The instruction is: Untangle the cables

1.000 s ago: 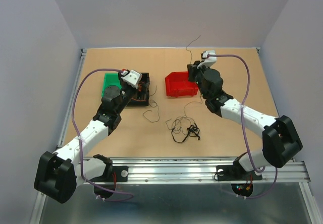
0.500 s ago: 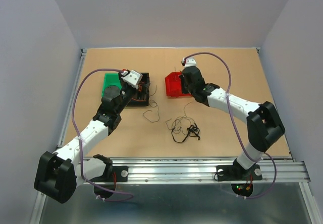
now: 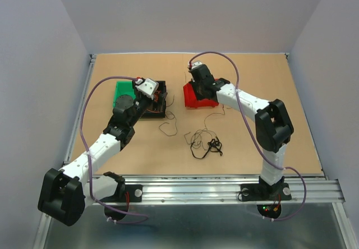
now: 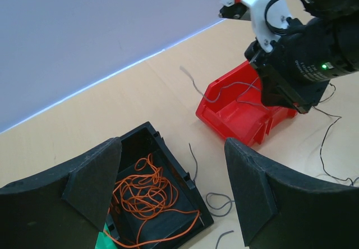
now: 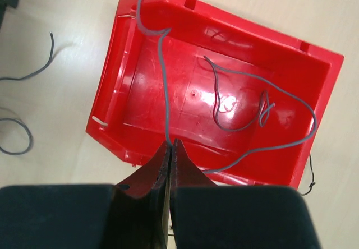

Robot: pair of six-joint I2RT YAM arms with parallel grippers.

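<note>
A small knot of dark cables point(image 3: 205, 143) lies on the table in front of the bins. An orange cable point(image 4: 147, 195) is coiled in the black bin point(image 4: 169, 165). My right gripper point(image 5: 171, 144) hangs over the red bin point(image 5: 140, 123), shut on a thin grey cable point(image 5: 164, 86) that runs up out of the pinched fingertips. More grey cable point(image 5: 291, 100) loops across the red bin's floor. My left gripper point(image 4: 173, 148) hovers open above the black bin's right edge, with nothing between its fingers point(image 4: 255, 190).
A green bin point(image 3: 119, 90) sits left of the black bin point(image 3: 161, 85). Loose grey strands point(image 3: 169, 127) lie on the table by the black bin's front corner. The red bin point(image 3: 190, 98) sits at centre back, under the right arm.
My right arm has turned and lowered its gripper over the red bin, carrying the grey cable. The left arm has stayed still.
</note>
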